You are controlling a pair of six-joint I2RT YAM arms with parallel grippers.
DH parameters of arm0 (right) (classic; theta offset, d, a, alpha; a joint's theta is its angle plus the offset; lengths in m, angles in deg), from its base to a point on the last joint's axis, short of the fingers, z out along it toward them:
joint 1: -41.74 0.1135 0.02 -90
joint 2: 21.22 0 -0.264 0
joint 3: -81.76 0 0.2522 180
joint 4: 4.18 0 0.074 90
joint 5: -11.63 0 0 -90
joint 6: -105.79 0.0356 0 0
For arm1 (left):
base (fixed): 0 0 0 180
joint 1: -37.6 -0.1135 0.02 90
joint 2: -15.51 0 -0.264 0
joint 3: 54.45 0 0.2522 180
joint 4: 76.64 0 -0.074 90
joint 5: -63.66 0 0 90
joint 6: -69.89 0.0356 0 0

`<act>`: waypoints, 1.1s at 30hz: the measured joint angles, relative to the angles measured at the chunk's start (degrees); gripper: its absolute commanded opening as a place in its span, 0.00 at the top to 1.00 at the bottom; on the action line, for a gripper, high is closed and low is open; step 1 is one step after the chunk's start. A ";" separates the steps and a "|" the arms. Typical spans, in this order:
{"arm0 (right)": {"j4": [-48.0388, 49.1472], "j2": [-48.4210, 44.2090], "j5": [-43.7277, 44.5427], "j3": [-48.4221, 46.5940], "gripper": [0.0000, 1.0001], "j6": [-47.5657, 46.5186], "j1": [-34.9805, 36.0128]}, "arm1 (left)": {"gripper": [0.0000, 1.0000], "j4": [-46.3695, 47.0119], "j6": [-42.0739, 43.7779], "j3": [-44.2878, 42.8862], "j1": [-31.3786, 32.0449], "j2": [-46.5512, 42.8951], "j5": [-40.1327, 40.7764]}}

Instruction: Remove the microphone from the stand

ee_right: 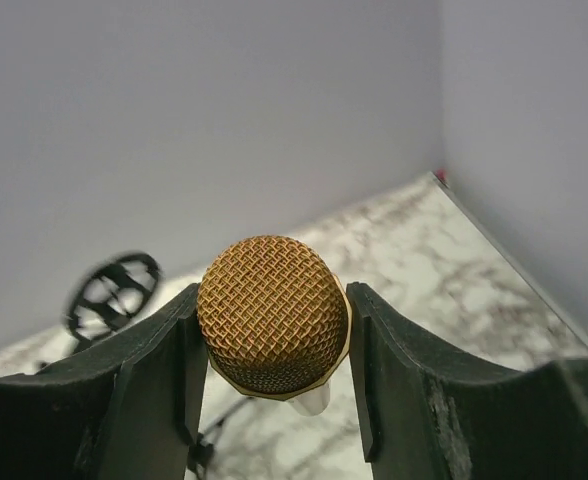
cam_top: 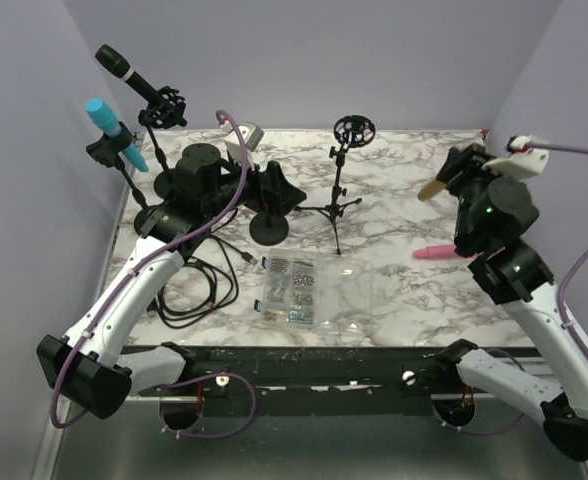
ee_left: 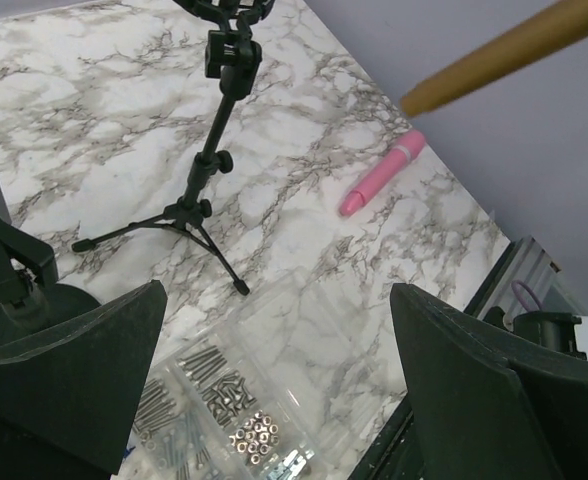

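A table (cam_top: 404, 215) stands before me, its white marble-patterned top veined in grey and filling the middle of the overhead frame. Three plain, pale lavender walls close it in. The back wall (cam_top: 374, 60) runs across the top of the frame, the left wall (cam_top: 24, 150) down the left edge, and the right wall (cam_top: 574, 90) fills the upper right. All three meet the tabletop directly. Low in the frame, a black rail (cam_top: 324, 365) runs along the table's near edge, with a dull grey floor (cam_top: 324, 455) beneath it. The light I see is soft and even, leaving only faint shadows on the marble.
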 measured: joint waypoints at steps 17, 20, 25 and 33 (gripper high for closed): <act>-21.62 1.18 -1.66 24.90 0.99 32.87 -6.47 | 0.01 0.00 0.02 0.00 5.14 0.02 0.04; -21.00 1.88 -6.62 25.40 0.99 34.03 -13.70 | 0.02 0.00 0.02 0.00 5.29 0.02 0.04; -19.10 6.40 -17.59 28.63 0.99 34.34 -29.35 | 0.01 0.00 0.04 0.00 5.53 0.02 0.02; -18.34 14.60 -34.40 35.95 0.99 35.93 -49.37 | 0.02 0.02 0.00 0.02 5.53 -0.04 0.02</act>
